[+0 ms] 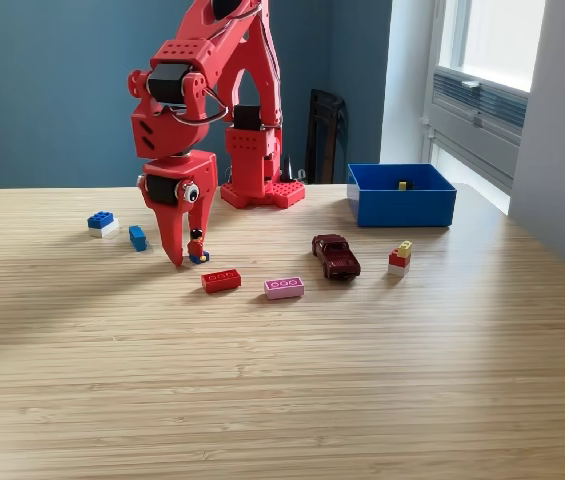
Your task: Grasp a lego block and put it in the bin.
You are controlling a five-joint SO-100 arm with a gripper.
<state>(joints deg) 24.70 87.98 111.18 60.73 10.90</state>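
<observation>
Bare table [282,400] fills the lower frame. Left of centre, the gripper [186,255] points down, slightly parted around a small figure [197,246]. At right, the bin [402,205] sits near the table's far edge.

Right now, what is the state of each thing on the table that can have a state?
gripper: lowered to the table, around a small toy figure; partly open.
blue bin: open-topped, a small yellow piece inside.
red brick: flat on the table, free.
pink brick: flat, free.
toy car: on its wheels.
blue-and-white brick stack: resting, untouched.
</observation>
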